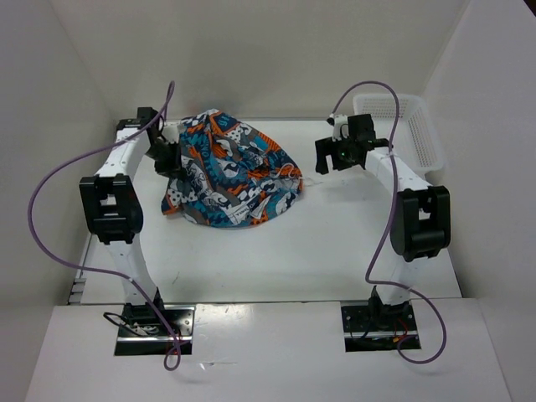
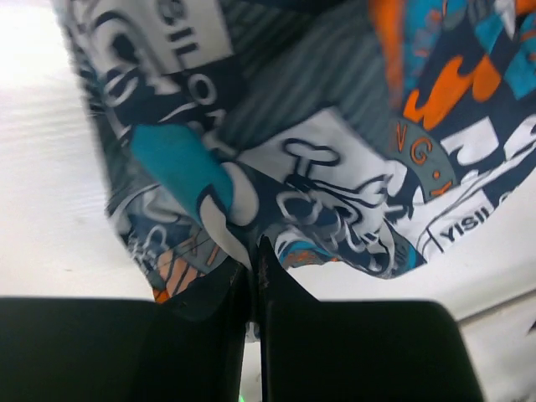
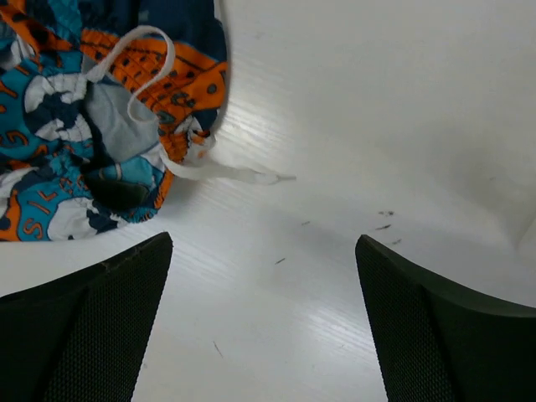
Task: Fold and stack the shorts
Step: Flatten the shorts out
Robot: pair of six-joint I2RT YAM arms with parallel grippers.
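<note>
The shorts, printed in teal, orange, white and black, lie bunched at the back left of the white table. My left gripper is at their left edge and is shut on a fold of the cloth, which drapes over the fingertips in the left wrist view. My right gripper is open and empty, a little right of the shorts, above bare table. In the right wrist view the shorts and their white drawstring lie at the upper left, clear of the wide-apart fingers.
A white plastic mesh basket stands at the back right, beside the right arm. White walls close the table on the left, back and right. Purple cables loop off both arms.
</note>
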